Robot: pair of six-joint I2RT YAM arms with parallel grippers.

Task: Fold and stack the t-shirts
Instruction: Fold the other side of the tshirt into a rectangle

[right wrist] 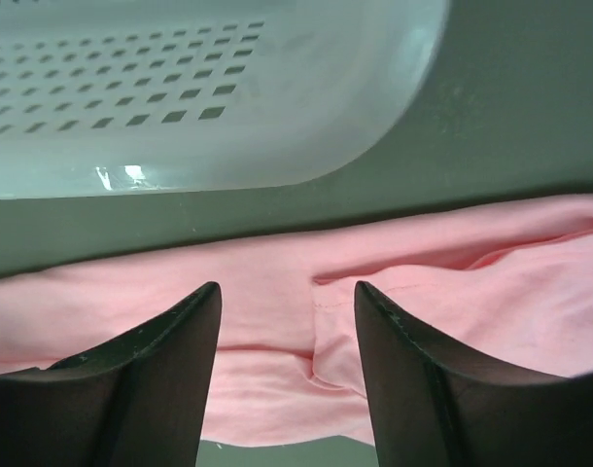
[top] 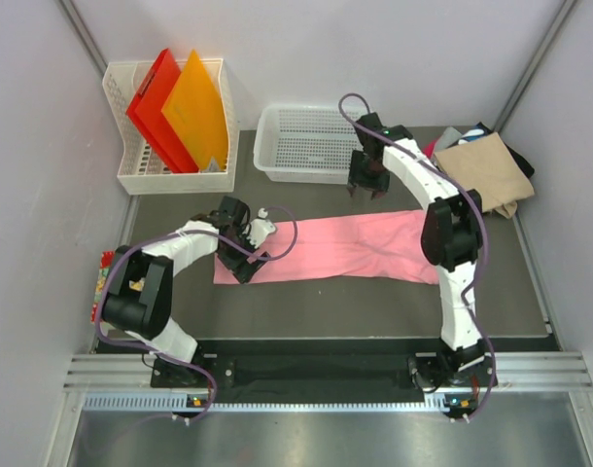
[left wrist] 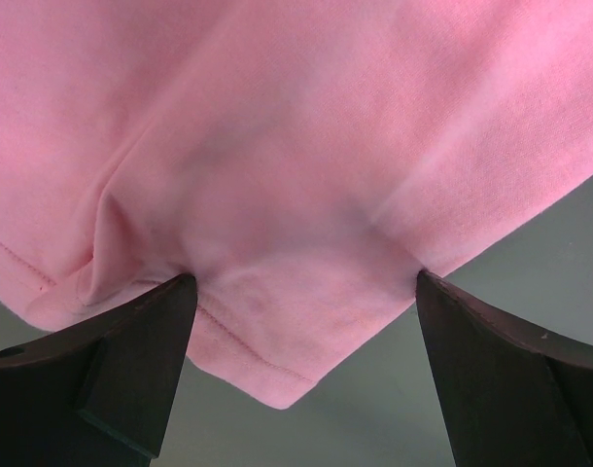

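**Pink shirt laid out in a strip, both claws open over it**

Surface (top: pixel 374 302): dark grey mat, walled on three sides.

Pink t-shirt (top: pixel 355 248): lies flat across the middle of the surface as a long narrow strip running left to right. Its left end is under the left arm and its right end reaches the right arm's upright link. A lengthwise crease shows in the right wrist view (right wrist: pixel 452 263).

Basket (top: pixel 306 146): white, perforated, at the far edge just beyond the strip and apart from it.

Rack (top: pixel 131 175): white, in the far left corner, holding a red folder (top: pixel 153 102) and an orange folder (top: pixel 197 107) that lean on edge.

Pile at far right: a folded tan shirt (top: pixel 483 167) on top. Dark, magenta and grey cloth shows at its edges, probably more shirts, though they are too covered to be sure.

Right claw (top: pixel 367 187) (right wrist: pixel 287 287): fingers parted to a moderate gap, gripping nothing. It hangs over the far hem of the strip, between strip and basket.

Left claw (top: pixel 246 265) (left wrist: pixel 304 282): spread wide, with fingers (left wrist: pixel 131 360) either side of the near left corner of the pink cloth. The hem and corner lie between them, unpinched. Whether the tips touch the cloth cannot be told.
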